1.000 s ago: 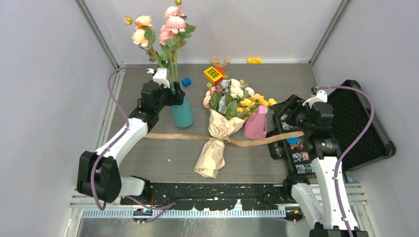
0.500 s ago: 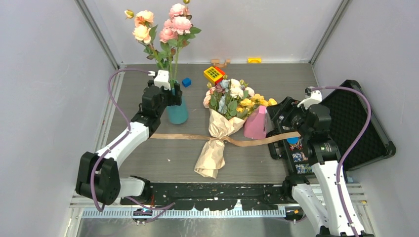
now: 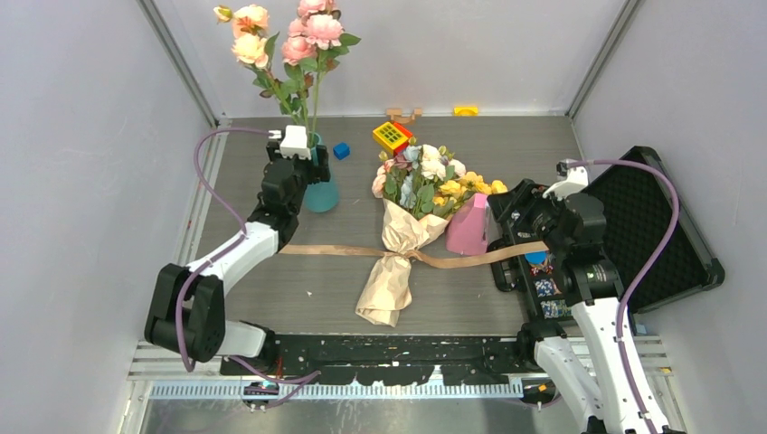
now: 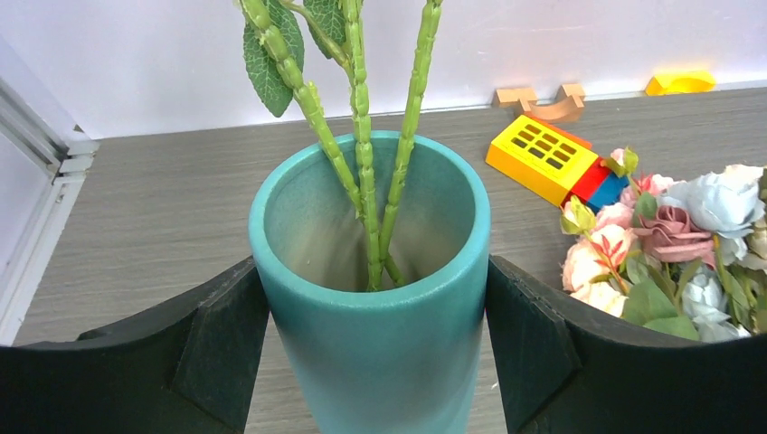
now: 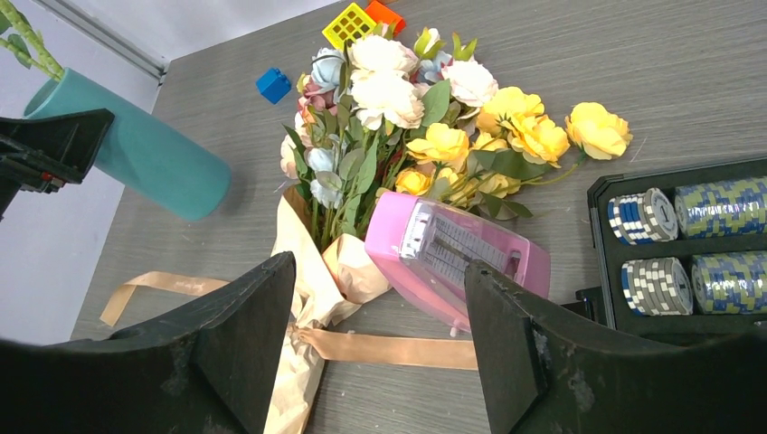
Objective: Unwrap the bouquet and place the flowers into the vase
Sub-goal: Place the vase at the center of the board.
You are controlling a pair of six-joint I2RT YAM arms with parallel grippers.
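The bouquet (image 3: 404,233) lies in the middle of the table, its tan paper (image 5: 303,271) still tied by a long ribbon (image 3: 470,259). Its small flowers (image 3: 432,181) fan out toward the back, yellow and white in the right wrist view (image 5: 434,127). The teal vase (image 3: 322,193) stands back left with tall pink roses (image 3: 303,32) in it. My left gripper (image 3: 306,174) is shut on the vase (image 4: 371,362), a finger pressed on each side. My right gripper (image 3: 532,210) hovers open (image 5: 380,268) above the ribbon (image 5: 407,349), holding nothing.
A pink wedge box (image 3: 468,228) leans beside the bouquet's right side. An open black case (image 3: 665,208) with poker chips (image 5: 687,235) fills the right. A yellow toy block (image 3: 392,136), a blue cube (image 3: 341,150) and small pieces sit near the back wall.
My left gripper has carried the vase and its roses back and to the left, away from the bouquet. The right gripper has hardly moved.
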